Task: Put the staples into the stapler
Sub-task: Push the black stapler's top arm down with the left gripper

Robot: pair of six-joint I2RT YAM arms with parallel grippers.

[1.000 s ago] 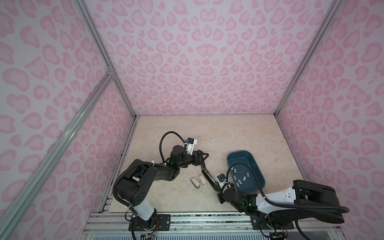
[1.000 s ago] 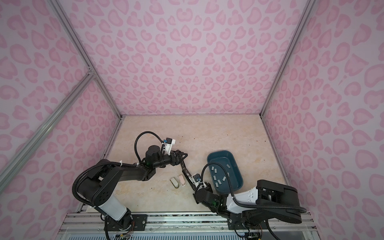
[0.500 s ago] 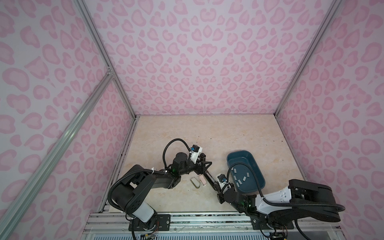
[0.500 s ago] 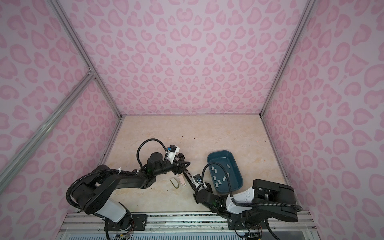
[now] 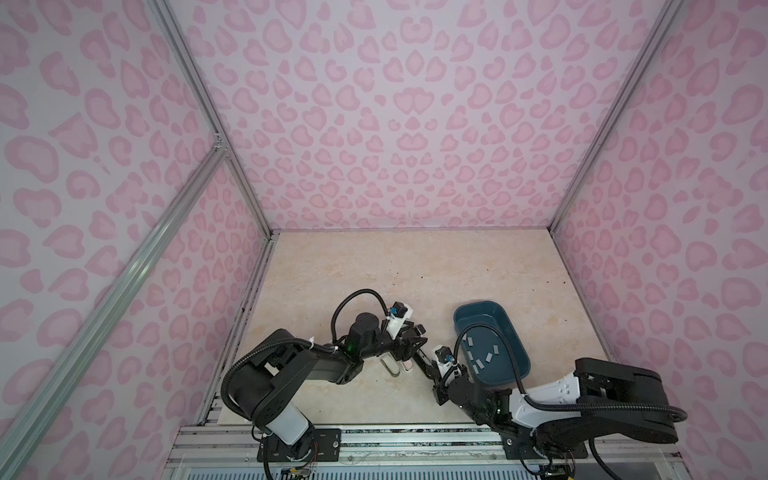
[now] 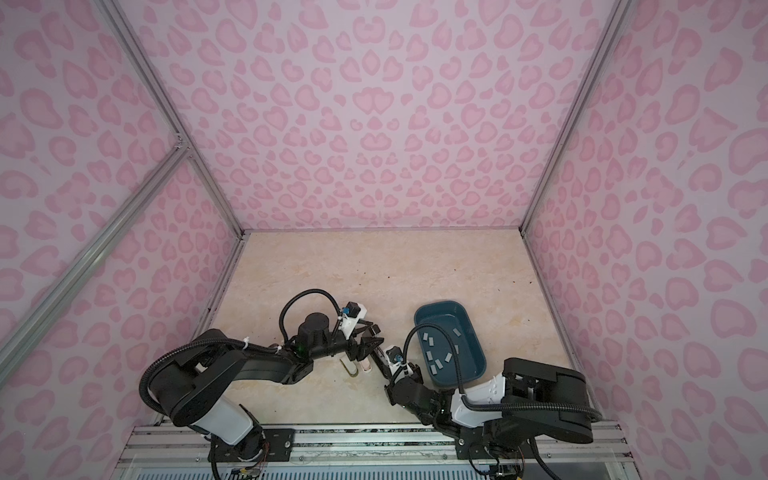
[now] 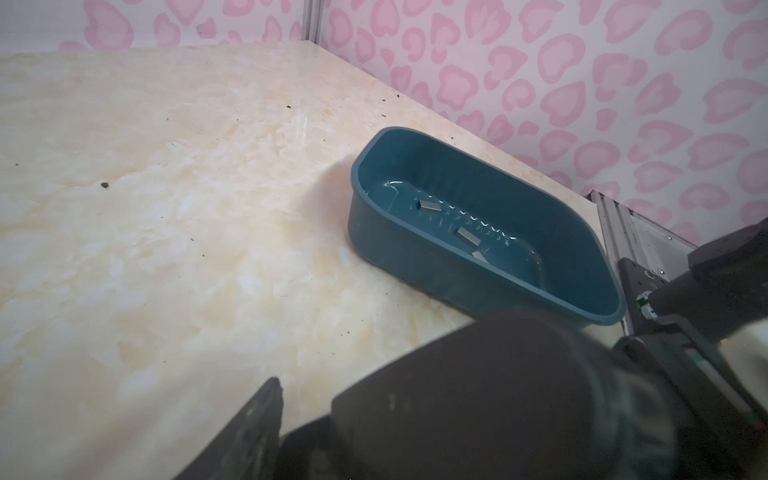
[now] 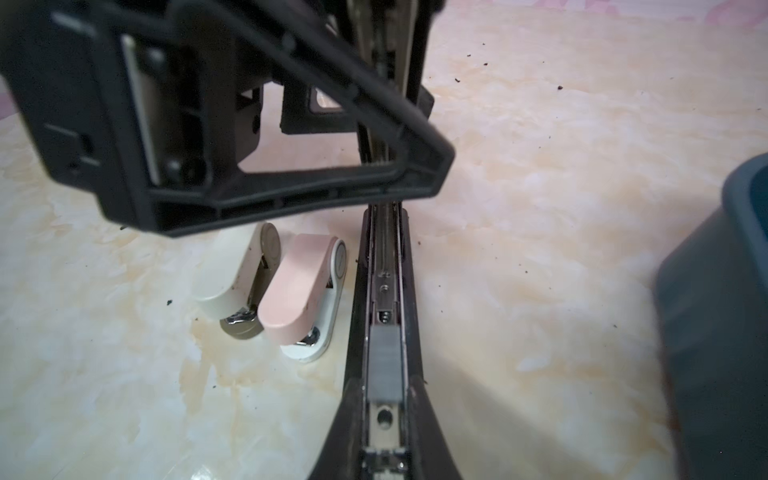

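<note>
My right gripper (image 8: 384, 440) is shut on the near end of a black stapler (image 8: 384, 266), whose magazine channel lies open and faces up. One grey strip of staples (image 8: 384, 361) sits in that channel. More staples (image 5: 478, 357) lie loose in the teal tray (image 5: 490, 308). My left gripper (image 5: 412, 344) hovers over the stapler's far end with its fingers apart and the stapler's raised arm between them. Its black finger frame (image 8: 291, 174) fills the upper part of the right wrist view. In both top views the two grippers almost meet, the right gripper (image 6: 384, 366) just below the left gripper (image 6: 370, 344).
Two small staplers lie side by side beside the black one, a cream one (image 8: 237, 274) and a pink one (image 8: 299, 291). The teal tray (image 7: 415, 135) stands to the right, close to the right arm. Patterned walls enclose the beige table (image 5: 415, 270).
The left gripper has come back and down from the table's middle to the stapler's far end, and its fingers have spread wider. The right gripper and stapler have stayed put.
</note>
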